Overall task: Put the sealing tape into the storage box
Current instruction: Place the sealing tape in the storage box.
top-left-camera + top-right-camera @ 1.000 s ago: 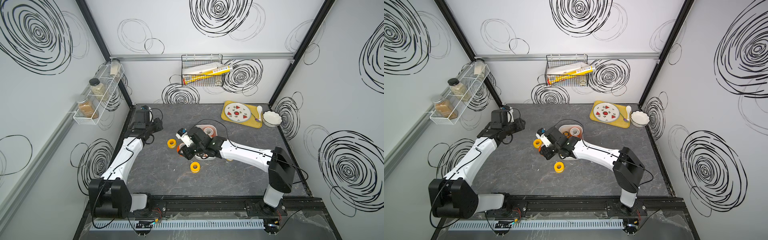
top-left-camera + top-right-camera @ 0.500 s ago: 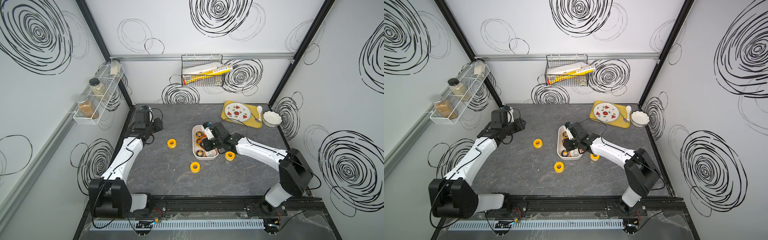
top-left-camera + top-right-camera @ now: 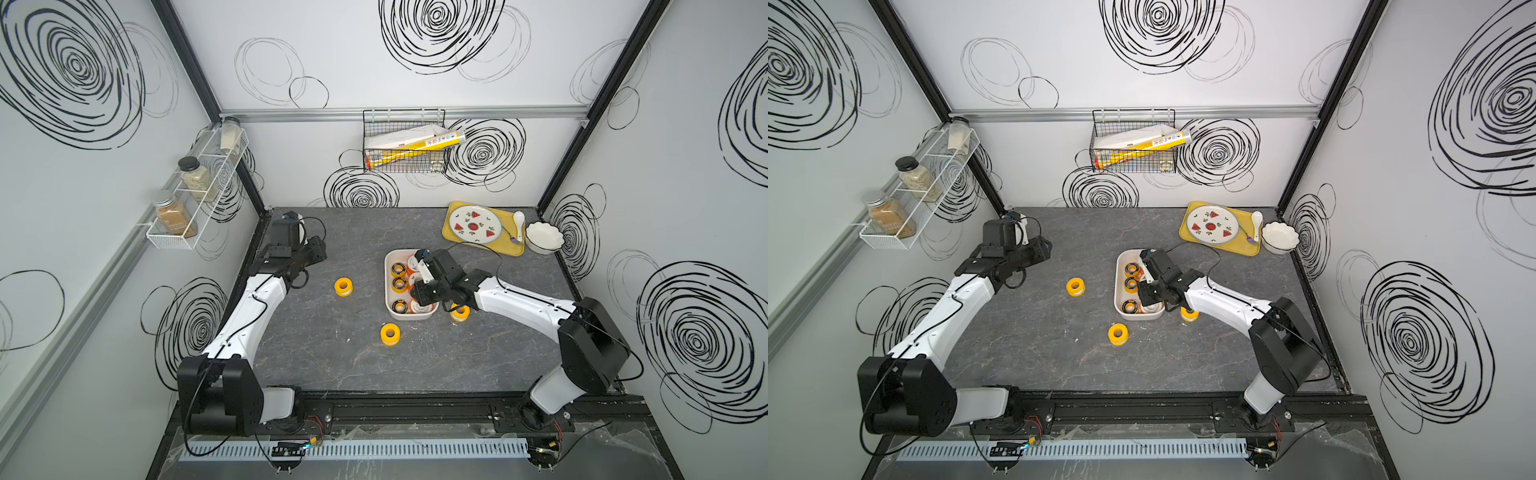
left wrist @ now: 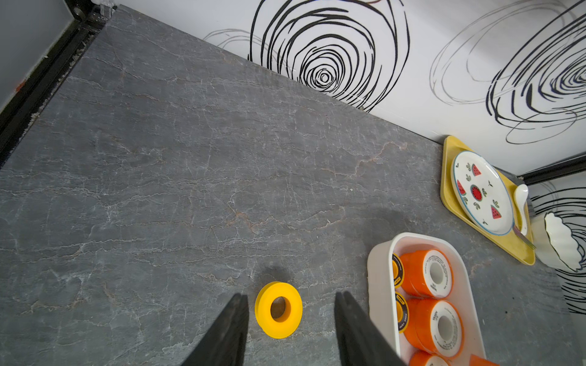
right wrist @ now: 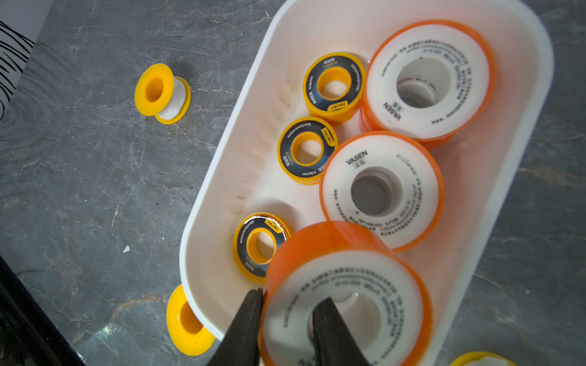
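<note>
Right wrist view: an orange sealing tape spool is pinched by the right gripper, with one finger outside the spool's wall and one in its centre hole, at the front end of the storage box. Three black-faced yellow spools and more orange spools are seen inside the box. Three all-yellow spools are seen on the bench: one left of the box, one toward the front edge, one just beside the box's right front corner. The left gripper is held spread and empty near the left rear corner.
</note>
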